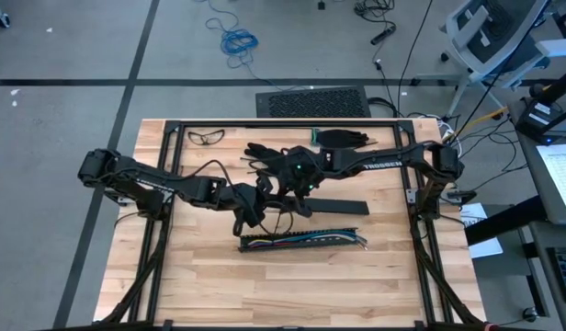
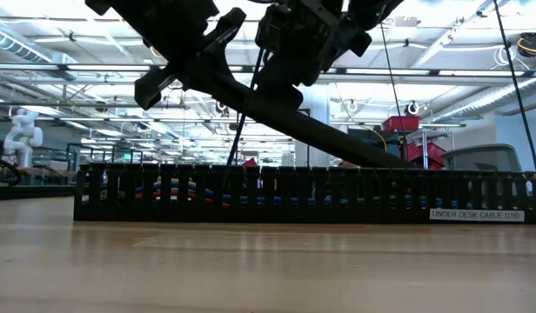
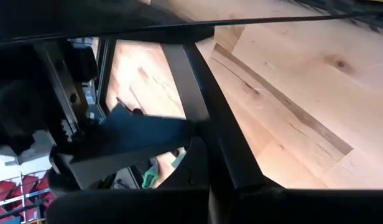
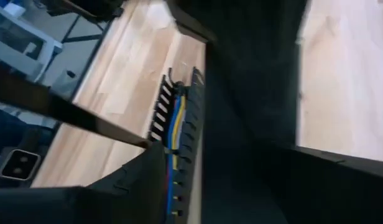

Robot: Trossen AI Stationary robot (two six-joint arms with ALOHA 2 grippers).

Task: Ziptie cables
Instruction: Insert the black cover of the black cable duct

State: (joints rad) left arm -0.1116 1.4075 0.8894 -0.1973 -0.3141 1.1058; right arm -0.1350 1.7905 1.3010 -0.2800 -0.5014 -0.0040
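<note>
Grippers meet over the middle of the table, just behind the black slotted tray (image 1: 301,241) that holds the cables (image 1: 306,237). One left gripper (image 1: 249,210) has its fingers pressed together on one end of the flat black strip, which slants down behind the tray in the low view. One right gripper (image 1: 297,184) hovers close beside it with its fingers spread; whether anything sits between them I cannot tell.

To do this step well, I judge the left gripper should keep hold of the strip until the right gripper has closed on it. Keeping the tray still should stop the wires lifting out.

Counted: one tray, one cable bundle lying along it in yellow, blue, green, red and white, one flat black strip (image 1: 343,207) behind it, one pair of safety glasses (image 1: 206,137) and one pair of black gloves (image 1: 343,138) at the far edge.
</note>
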